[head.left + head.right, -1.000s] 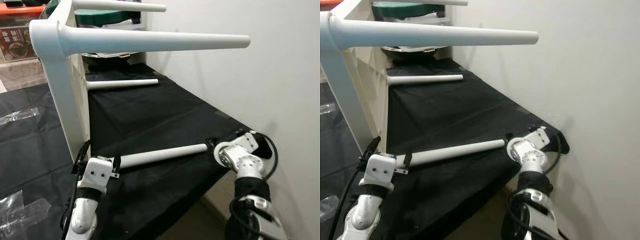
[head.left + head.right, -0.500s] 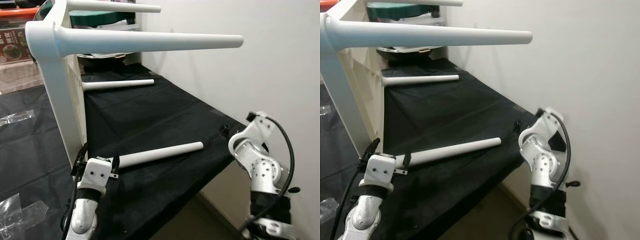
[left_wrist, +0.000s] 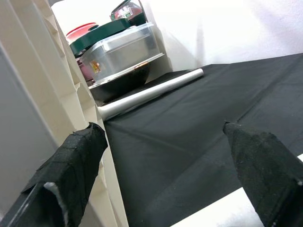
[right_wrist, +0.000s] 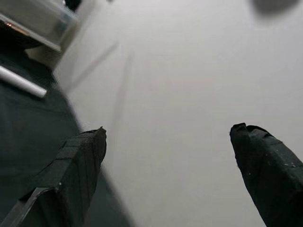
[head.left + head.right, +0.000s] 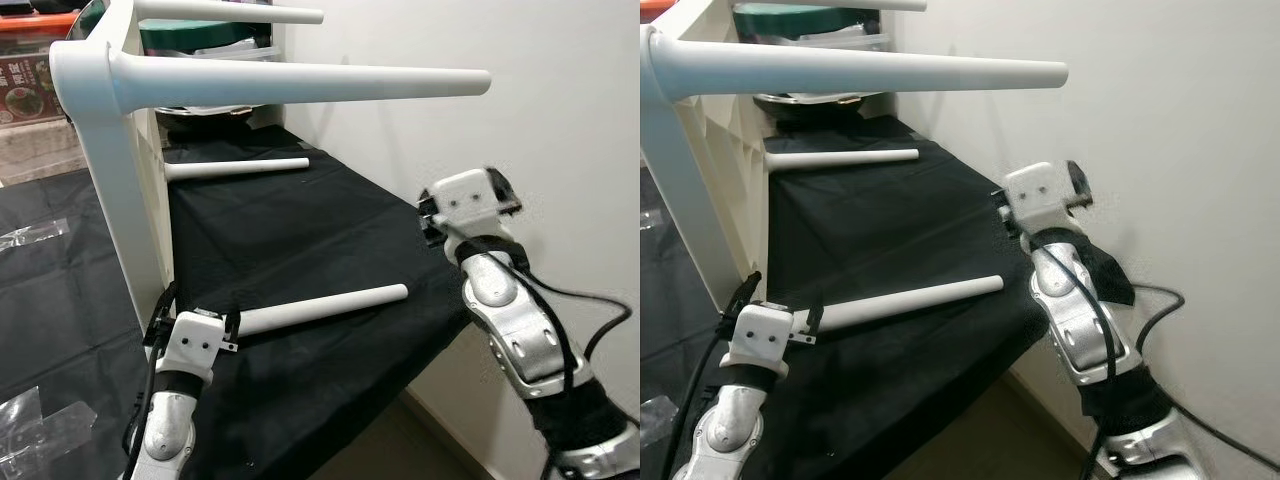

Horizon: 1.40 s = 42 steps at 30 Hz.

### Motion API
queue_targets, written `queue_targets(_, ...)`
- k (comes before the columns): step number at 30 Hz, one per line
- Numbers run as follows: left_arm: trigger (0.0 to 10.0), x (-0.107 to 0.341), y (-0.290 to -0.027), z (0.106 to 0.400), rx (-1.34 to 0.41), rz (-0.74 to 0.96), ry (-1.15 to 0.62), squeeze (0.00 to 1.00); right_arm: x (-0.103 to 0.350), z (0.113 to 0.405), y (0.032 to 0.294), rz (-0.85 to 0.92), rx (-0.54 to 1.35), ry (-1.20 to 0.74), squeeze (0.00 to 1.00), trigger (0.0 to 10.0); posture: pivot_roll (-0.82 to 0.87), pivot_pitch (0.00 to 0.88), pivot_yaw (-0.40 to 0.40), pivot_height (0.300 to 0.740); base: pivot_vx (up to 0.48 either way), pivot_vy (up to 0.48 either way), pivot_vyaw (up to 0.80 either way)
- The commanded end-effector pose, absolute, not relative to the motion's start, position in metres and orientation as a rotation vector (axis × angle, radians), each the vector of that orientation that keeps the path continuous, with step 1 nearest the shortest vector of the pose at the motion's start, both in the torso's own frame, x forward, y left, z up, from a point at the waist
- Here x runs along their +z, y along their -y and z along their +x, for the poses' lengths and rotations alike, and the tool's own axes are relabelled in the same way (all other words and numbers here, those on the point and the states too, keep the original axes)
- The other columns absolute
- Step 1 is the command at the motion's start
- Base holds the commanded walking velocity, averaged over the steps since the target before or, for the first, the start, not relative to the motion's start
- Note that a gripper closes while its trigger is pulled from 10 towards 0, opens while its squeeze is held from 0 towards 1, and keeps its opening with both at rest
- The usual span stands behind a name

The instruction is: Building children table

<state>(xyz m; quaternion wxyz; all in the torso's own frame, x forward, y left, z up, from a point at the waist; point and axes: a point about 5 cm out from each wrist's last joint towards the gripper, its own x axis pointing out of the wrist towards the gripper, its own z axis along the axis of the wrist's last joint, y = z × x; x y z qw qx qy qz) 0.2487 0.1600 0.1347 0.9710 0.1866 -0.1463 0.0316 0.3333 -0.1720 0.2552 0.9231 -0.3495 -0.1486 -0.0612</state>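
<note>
Black cloth (image 5: 300, 230); white leg (image 5: 325, 308) beside left fingers (image 3: 78, 161).

Both eye views look forward and down from the head along the black-covered worktop (image 5: 300, 220) beside the wall (image 5: 520, 90), sharing nearly one scene. The left wrist view sits low over the cloth, facing the far white rod (image 3: 151, 92). The right wrist view faces the wall closely.

Table frame (image 5: 110, 150) on its side, four legs sticking out toward wall. Attached leg (image 5: 322, 308) low over black cloth (image 5: 300, 230), left gripper (image 5: 200, 335) at its near end. Right gripper (image 5: 432, 218) raised near wall. Another attached leg (image 5: 240, 167) sticks out further back.
</note>
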Motion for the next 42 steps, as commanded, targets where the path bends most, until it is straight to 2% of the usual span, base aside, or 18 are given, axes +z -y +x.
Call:
queue_targets(1,10.0,0.134,-0.162,0.251,0.055,0.389,0.295,0.0,0.259,0.336,0.171,-0.793,-0.111,0.34,0.0,10.0,-0.03,0.0,-0.078,0.74,0.0,0.0,0.0)
queue_targets(10,10.0,0.136,-0.166,0.26,0.029,0.408,0.304,0.0,0.276,0.341,0.175,-0.951,-0.153,0.434,0.0,10.0,-0.03,0.0,-0.079,0.74,0.0,0.0,0.0)
queue_targets(18,10.0,0.135,-0.162,0.263,0.006,0.405,0.304,0.0,0.28,0.347,0.174,-1.002,-0.14,0.466,0.0,10.0,-0.03,0.0,-0.076,0.74,0.0,0.0,0.0)
queue_targets(23,10.0,0.135,-0.162,0.268,-0.003,0.403,0.305,0.0,0.292,0.365,0.171,-1.094,-0.095,0.511,0.0,10.0,-0.02,0.0,-0.086,0.74,0.0,0.0,0.0)
queue_targets(42,10.0,0.134,-0.166,0.27,-0.009,0.406,0.3,0.0,0.3,0.386,0.171,-1.158,-0.11,0.555,0.0,10.0,-0.01,0.0,-0.088,0.74,0.0,0.0,0.0)
